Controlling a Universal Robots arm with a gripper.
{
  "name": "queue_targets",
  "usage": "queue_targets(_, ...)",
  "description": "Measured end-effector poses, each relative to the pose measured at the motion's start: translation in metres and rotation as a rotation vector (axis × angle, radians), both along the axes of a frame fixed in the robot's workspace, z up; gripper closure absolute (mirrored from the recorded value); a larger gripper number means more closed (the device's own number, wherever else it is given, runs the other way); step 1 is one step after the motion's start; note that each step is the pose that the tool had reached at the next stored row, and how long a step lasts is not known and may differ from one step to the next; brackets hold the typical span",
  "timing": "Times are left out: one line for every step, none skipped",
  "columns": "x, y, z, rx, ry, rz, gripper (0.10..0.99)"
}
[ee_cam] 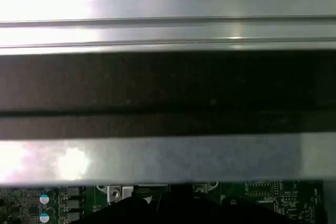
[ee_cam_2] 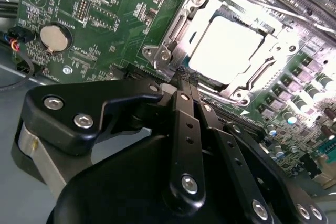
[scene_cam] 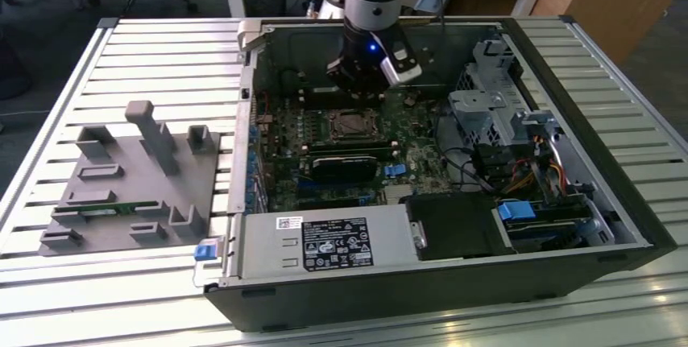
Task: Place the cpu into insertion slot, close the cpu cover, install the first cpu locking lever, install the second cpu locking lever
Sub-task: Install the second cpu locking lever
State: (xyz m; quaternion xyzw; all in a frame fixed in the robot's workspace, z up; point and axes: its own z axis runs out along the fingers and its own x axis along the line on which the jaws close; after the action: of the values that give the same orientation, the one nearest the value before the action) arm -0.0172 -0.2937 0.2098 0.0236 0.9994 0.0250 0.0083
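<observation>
Here we look down, in the exterior view, into an open computer case [scene_cam: 602, 202] lying on a slatted metal table [scene_cam: 161, 57], with the robot arm reaching in from the far side and its gripper [scene_cam: 360, 81] hanging just above the green motherboard [scene_cam: 322, 178]. The insertion slot [scene_cam: 350, 125] sits directly in front of the gripper, a small dark square with a silver rim. In the second wrist view the gripper [ee_cam_2: 184, 80] shows its two black fingers [ee_cam_2: 185, 124] drawn together to a single narrow tip, holding nothing, and that tip sits just beside the near edge of the socket. The cpu [ee_cam_2: 227, 48] already lies in the slot, its bright metal top facing up, and the cpu cover [ee_cam_2: 176, 30] appears to be folded down around it as a silver frame. We judge that the work has reached the locking levers; whether either is latched we cannot tell. A closed tip suits pushing a thin lever, and such a push calls for care not to slide onto the board. To the exterior view's left, a grey fixture tray [scene_cam: 129, 186] rests on the table.
</observation>
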Motion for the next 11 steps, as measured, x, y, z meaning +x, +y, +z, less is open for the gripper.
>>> queue_targets(0.0000,-0.0010,0.0000,0.000,0.0000,0.000,0.980)
queue_targets(0.0000,-0.0020,0.0000,0.000,0.0000,0.000,0.980)
queue_targets(0.0000,-0.0031,0.0000,0.000,0.0000,0.000,0.980)
queue_targets(0.0000,-0.0043,0.0000,0.000,0.0001,0.000,0.980)
queue_targets(0.0000,-0.0053,0.0000,0.000,0.0001,0.000,0.980)
queue_targets(0.0000,-0.0062,0.0000,0.000,0.0000,0.000,0.980)
queue_targets(0.0000,-0.0073,0.0000,0.000,0.0000,0.000,0.980)
queue_targets(0.0000,-0.0086,0.0000,0.000,0.0000,0.000,0.980)
queue_targets(0.0000,-0.0101,0.0000,0.000,0.0000,0.000,0.980)
queue_targets(0.0000,-0.0120,0.0000,0.000,0.0000,0.000,0.980)
queue_targets(0.0000,-0.0139,0.0000,0.000,0.0000,0.000,0.980)
